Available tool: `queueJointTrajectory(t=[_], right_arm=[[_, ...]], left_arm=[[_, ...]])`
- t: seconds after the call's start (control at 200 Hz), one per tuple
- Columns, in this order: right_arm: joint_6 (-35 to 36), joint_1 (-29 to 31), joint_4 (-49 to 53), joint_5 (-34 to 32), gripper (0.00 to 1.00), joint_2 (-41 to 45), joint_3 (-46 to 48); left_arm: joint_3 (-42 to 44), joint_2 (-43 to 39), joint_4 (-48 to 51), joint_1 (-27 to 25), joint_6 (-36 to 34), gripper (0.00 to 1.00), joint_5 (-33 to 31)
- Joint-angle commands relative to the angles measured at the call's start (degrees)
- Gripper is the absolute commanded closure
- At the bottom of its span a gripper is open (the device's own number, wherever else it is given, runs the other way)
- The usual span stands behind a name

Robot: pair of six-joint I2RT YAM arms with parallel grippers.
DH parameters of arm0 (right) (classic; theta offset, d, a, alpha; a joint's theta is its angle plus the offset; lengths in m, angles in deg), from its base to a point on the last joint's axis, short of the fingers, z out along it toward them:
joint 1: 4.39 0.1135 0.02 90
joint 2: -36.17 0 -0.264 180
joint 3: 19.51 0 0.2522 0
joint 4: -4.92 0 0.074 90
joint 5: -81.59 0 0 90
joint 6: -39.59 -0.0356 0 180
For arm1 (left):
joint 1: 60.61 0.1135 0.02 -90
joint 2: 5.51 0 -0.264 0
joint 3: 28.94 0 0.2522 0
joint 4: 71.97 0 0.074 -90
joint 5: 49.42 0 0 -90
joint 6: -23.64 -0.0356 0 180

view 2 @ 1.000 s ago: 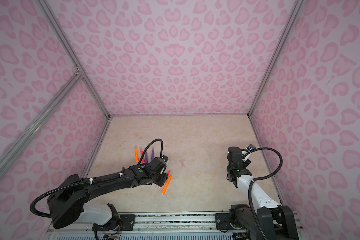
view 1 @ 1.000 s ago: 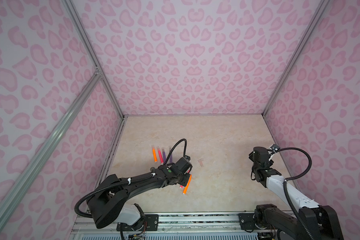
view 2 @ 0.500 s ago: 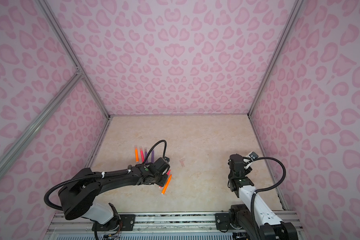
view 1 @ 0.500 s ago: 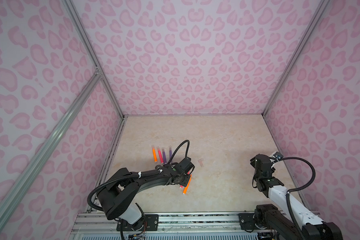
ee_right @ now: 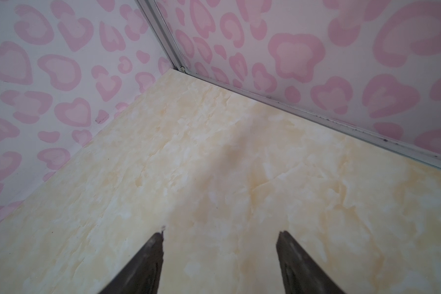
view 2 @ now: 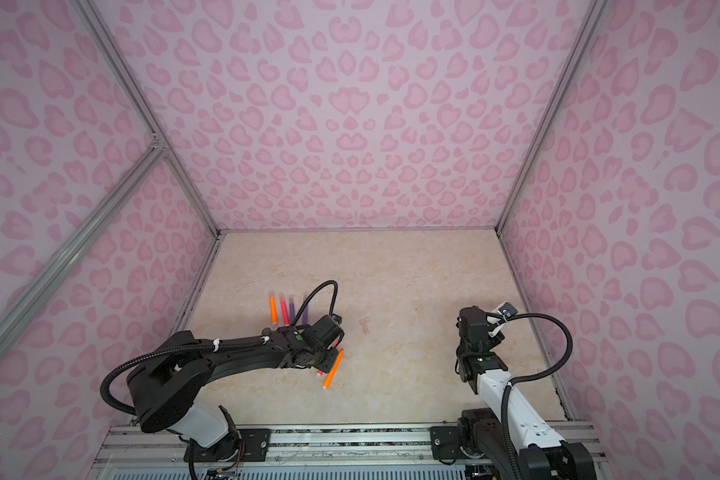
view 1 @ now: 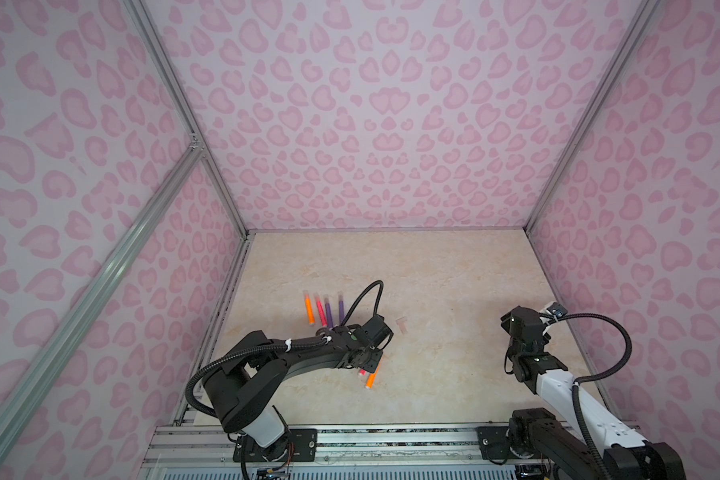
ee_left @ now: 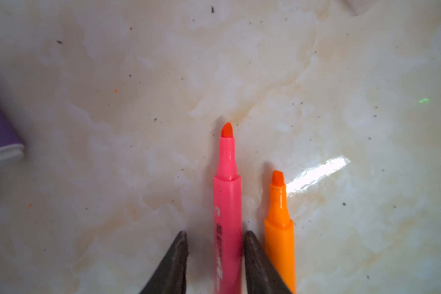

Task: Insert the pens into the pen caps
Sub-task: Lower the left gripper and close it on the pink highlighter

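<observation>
A pink pen (ee_left: 227,203) lies uncapped on the beige table between the fingers of my left gripper (ee_left: 215,236). One finger (ee_left: 251,244) touches the pen; a gap remains at the other finger, so the gripper is open. An uncapped orange pen (ee_left: 280,229) lies beside it, outside the jaws, and shows in both top views (view 1: 372,376) (view 2: 332,370). Two loose pen caps lie to the right of my left gripper (view 1: 366,361). My right gripper (ee_right: 220,233) (view 1: 518,322) hangs open and empty over bare table.
Several pens lie in a row beyond the left gripper: orange (view 1: 308,309), pink (view 1: 320,311) and two purple (view 1: 329,313) (view 1: 341,307), with clear ends pointing away. A purple pen's butt (ee_left: 0,150) shows in the left wrist view. Pink patterned walls enclose the table.
The left gripper's jaws have narrowed round the pink pen. The right arm has drawn back a little toward the near edge, its jaws still wide.
</observation>
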Motion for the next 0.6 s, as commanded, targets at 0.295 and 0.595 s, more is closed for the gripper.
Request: queueJointTrajectory(t=[0.295, 0.595], right_arm=[[-0.2, -0.1, 0.4, -0.5, 0.29, -0.8, -0.8], [-0.2, 0.0, 0.9, -0.5, 0.29, -1.9, -1.7]], left_arm=[[-1.5, 1.8, 1.8, -0.2, -0.2, 0.61, -0.3], [-1.7, 1.1, 2.3, -0.2, -0.3, 0.68, -0.6]])
